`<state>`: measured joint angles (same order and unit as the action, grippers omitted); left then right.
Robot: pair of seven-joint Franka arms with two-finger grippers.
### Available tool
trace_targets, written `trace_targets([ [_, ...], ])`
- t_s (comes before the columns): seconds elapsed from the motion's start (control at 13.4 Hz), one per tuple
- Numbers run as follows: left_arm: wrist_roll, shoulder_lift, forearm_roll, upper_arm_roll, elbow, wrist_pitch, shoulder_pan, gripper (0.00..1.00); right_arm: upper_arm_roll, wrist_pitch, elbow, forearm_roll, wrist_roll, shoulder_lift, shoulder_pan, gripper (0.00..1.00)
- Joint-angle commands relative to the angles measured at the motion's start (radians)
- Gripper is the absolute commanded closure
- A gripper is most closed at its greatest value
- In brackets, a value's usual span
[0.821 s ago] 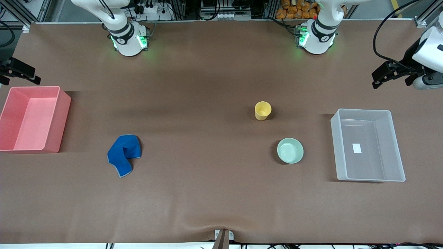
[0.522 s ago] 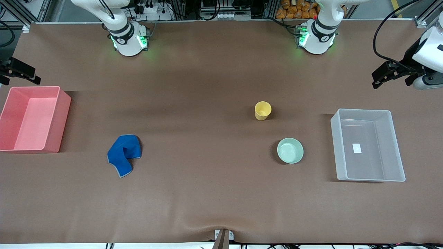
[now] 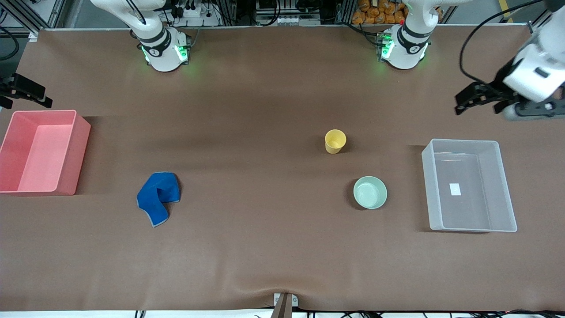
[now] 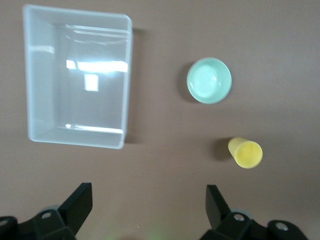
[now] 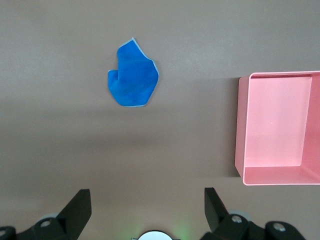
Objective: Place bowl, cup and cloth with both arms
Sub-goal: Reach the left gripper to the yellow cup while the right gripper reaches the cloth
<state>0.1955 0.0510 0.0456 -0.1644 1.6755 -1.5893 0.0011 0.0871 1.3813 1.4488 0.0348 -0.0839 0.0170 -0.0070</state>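
The mint-green bowl point(image 3: 370, 192) sat on the brown table point(image 3: 265, 247), just beside the clear plastic bin point(image 3: 503, 185); the yellow cup point(image 3: 335, 141) stood upright near the bowl, farther from the front camera; both were empty. The blue cloth point(image 3: 158, 196) lay crumpled toward the right arm's end, near the pink bin point(image 3: 75, 150). The left gripper point(image 3: 474, 97) hung in the air over the table near the clear bin, fingers point(image 4: 80, 202) spread wide, holding nothing; the right gripper point(image 3: 24, 90) hung over the table edge by the pink bin, fingers point(image 5: 80, 205) spread too, holding nothing.
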Motion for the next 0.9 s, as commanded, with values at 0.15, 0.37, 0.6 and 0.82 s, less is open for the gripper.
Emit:
trace_targets([
  [0.15, 0.137, 0.015, 0.022, -0.128, 0.191, -0.162, 0.003, 0.00, 0.000, -0.019, -0.015, 0.022, 0.007, 0.037, -0.011, 0.00],
  [0.37, 0.296, 0.001, 0.022, -0.217, 0.349, -0.352, 0.003, 0.00, -0.001, -0.015, -0.021, 0.027, 0.010, 0.136, -0.001, 0.00],
  [0.6, 0.414, -0.069, 0.023, -0.306, 0.455, -0.541, 0.000, 0.00, -0.003, 0.056, -0.021, 0.030, 0.006, 0.227, 0.002, 0.00],
  [0.82, 0.499, -0.129, 0.020, -0.379, 0.524, -0.670, -0.001, 0.00, -0.003, 0.140, -0.022, 0.022, 0.004, 0.359, 0.041, 0.00],
])
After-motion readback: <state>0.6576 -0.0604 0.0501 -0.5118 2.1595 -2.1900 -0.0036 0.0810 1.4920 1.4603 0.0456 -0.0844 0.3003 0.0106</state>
